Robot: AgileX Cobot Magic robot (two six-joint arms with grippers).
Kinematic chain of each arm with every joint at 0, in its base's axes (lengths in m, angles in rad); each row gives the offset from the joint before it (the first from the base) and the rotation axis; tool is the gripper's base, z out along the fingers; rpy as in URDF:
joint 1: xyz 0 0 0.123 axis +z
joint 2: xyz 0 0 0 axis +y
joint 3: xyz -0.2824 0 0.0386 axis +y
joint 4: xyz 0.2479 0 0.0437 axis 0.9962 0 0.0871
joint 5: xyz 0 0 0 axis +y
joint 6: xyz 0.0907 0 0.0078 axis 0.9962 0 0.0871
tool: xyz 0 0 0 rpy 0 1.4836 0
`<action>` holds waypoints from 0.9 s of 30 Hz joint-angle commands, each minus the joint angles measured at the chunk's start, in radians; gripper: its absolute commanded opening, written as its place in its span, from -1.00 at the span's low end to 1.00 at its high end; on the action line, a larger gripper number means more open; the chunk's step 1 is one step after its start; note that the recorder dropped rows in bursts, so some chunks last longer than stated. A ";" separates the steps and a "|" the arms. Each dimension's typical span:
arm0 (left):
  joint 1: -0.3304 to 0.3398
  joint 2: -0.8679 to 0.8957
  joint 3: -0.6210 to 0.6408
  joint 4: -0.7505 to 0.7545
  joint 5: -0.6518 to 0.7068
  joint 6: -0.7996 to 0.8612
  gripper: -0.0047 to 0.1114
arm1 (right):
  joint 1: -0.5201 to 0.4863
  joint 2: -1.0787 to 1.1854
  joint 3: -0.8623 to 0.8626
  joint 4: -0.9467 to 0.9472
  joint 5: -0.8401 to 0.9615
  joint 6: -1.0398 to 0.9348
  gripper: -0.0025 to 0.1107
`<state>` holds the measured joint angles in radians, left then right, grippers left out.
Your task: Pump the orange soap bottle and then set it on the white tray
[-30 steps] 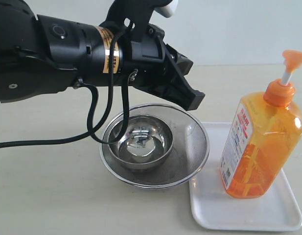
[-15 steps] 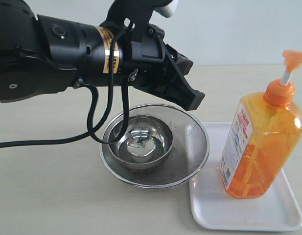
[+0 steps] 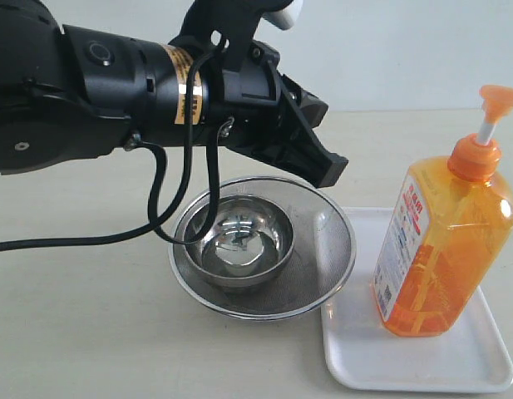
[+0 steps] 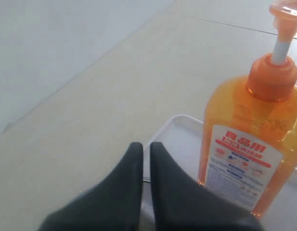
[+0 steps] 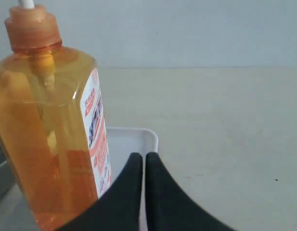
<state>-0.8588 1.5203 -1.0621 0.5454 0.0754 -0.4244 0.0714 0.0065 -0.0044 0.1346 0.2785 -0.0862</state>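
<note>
The orange soap bottle (image 3: 443, 249) stood upright on the white tray (image 3: 422, 370), so placing looked done; whether it was pumped, I cannot tell. The left gripper (image 4: 145, 147) and right gripper (image 5: 141, 159) were closed, empty, near it; next, likely retreat. Counted: 1 bottle, 1 tray, 1 steel bowl (image 3: 244, 241) inside 1 strainer (image 3: 327, 266).

Orange soap bottle (image 3: 443, 249) upright on the white tray (image 3: 364, 353), pump head raised; label facing left

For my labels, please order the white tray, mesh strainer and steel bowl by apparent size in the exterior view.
1. white tray, partly covered
2. mesh strainer, almost alike
3. steel bowl, clearly smallest
</note>
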 commanded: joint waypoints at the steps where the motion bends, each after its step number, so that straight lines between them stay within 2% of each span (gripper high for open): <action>1: 0.001 -0.007 0.005 0.000 -0.007 0.005 -0.84 | -0.004 -0.006 0.004 -0.020 0.039 0.006 -0.96; 27: 0.001 -0.007 0.005 0.000 -0.007 0.005 -0.84 | -0.002 -0.006 0.004 -0.007 0.046 0.052 -0.96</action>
<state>-0.8588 1.5203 -1.0621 0.5454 0.0754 -0.4244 0.0714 0.0065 -0.0044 0.1295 0.3289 -0.0392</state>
